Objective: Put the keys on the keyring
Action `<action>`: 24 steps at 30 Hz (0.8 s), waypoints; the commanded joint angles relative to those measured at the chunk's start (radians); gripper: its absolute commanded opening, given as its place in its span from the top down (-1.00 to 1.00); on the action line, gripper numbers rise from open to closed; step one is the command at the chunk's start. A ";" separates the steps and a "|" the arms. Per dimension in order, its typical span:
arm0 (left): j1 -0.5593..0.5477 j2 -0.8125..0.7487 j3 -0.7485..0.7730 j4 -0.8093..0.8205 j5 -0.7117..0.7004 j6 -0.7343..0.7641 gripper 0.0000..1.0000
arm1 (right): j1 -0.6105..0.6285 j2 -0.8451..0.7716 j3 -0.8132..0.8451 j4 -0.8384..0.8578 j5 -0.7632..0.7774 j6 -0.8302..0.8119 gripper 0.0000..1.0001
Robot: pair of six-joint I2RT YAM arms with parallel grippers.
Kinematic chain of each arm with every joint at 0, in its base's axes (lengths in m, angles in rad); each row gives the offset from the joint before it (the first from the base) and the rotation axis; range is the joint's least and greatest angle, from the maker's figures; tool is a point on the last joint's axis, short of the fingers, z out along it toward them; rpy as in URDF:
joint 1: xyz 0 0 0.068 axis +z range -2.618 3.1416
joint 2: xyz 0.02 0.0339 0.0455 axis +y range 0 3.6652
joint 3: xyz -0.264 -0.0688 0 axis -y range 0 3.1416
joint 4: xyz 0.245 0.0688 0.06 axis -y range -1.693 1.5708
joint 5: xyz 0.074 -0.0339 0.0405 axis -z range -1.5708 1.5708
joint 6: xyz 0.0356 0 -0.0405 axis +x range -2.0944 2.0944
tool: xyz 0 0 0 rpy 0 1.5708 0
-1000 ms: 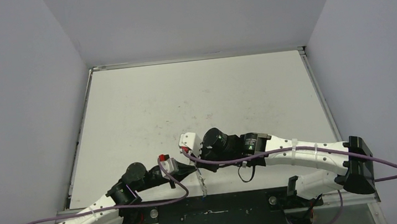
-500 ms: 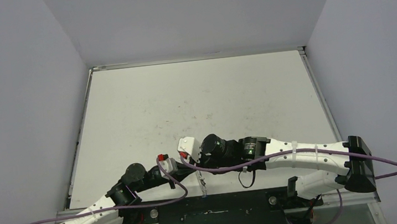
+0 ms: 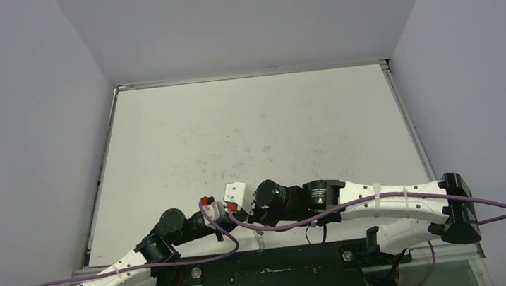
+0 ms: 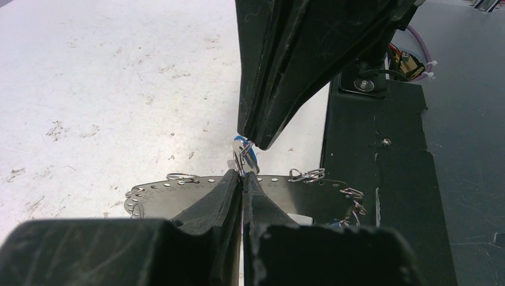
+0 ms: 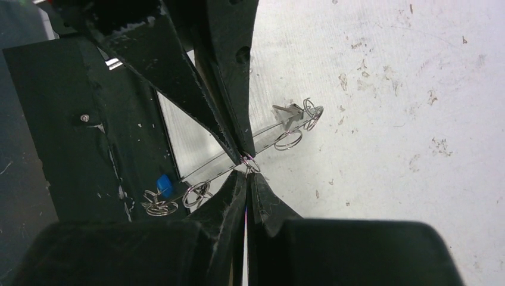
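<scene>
Keyring: the keyring (image 4: 172, 193) is at the near edge of the table (image 3: 249, 129), about mid-width, with one end over the black strip (image 4: 381, 179) along that edge. Resting or lifted, I can't tell.
Left end effector: the left end effector (image 4: 242, 177) is clamped tight, tips pinching the keyring's rim. It's the anchor here.
Right end effector: the right end effector (image 4: 255, 142) meets the left one tip to tip with its fingers closed. A blue-capped key (image 4: 247, 156) peeks out at its tip; it looks pinched, though the contact is tiny.
Meeting point: a small ring (image 5: 249, 162) sits right between the two sets of tips, touching the keyring's rim.
Loops: the loops (image 5: 289, 140) further along the rim look bare from here.
Done so far: a blue cap (image 5: 164, 186) shows among the loops at the strip end. Hooked on or just lying there, I can't tell.
In hand: by my read, threading the blue-capped key onto that small ring, and not yet finished.
Left to do: seat this key, then any others. No black-capped key shows in any view.
</scene>
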 commanded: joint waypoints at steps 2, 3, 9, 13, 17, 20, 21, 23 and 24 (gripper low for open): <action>-0.004 -0.014 0.008 0.086 -0.013 -0.017 1.00 | 0.027 -0.019 0.058 0.009 0.056 -0.014 1.00; -0.004 -0.015 0.007 0.085 -0.012 -0.017 1.00 | 0.026 -0.017 0.060 0.011 0.056 -0.015 1.00; -0.004 -0.019 0.007 0.085 -0.013 -0.020 1.00 | 0.031 -0.005 0.068 0.015 0.028 -0.018 1.00; -0.004 -0.023 0.006 0.083 -0.016 -0.020 1.00 | 0.031 0.003 0.073 0.021 -0.001 -0.015 1.00; -0.004 -0.023 0.007 0.081 -0.018 -0.020 1.00 | 0.031 0.016 0.074 0.024 -0.013 -0.009 1.00; -0.004 -0.026 0.007 0.079 -0.017 -0.021 1.00 | 0.031 0.017 0.075 0.034 -0.018 -0.003 1.00; -0.004 -0.027 0.007 0.077 -0.017 -0.022 1.00 | 0.031 0.014 0.074 0.039 -0.018 0.000 1.00; -0.004 -0.031 0.005 0.075 -0.019 -0.022 1.00 | 0.031 0.010 0.076 0.043 -0.018 0.007 1.00; -0.004 -0.034 0.004 0.074 -0.020 -0.022 1.00 | 0.031 0.006 0.075 0.041 -0.016 0.012 1.00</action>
